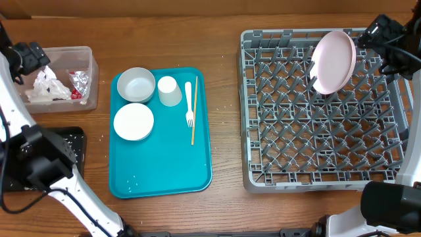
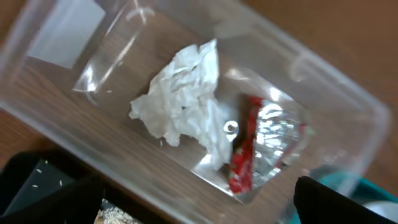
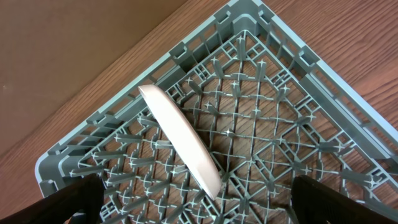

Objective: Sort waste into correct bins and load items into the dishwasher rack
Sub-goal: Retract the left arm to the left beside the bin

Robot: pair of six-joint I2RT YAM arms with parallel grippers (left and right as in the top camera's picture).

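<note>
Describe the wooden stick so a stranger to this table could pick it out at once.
Find the teal tray left of the big grey rack. Near its right edge two slim things lie side by side. The stick is the outer, longer one: plain tan wood, unlike the white fork with tines beside it.

Overhead is looking straight down at the whole table (image 1: 227, 131); the wrist cameras are looking closely at its tub (image 2: 348, 93) and rack (image 3: 280, 130).
</note>
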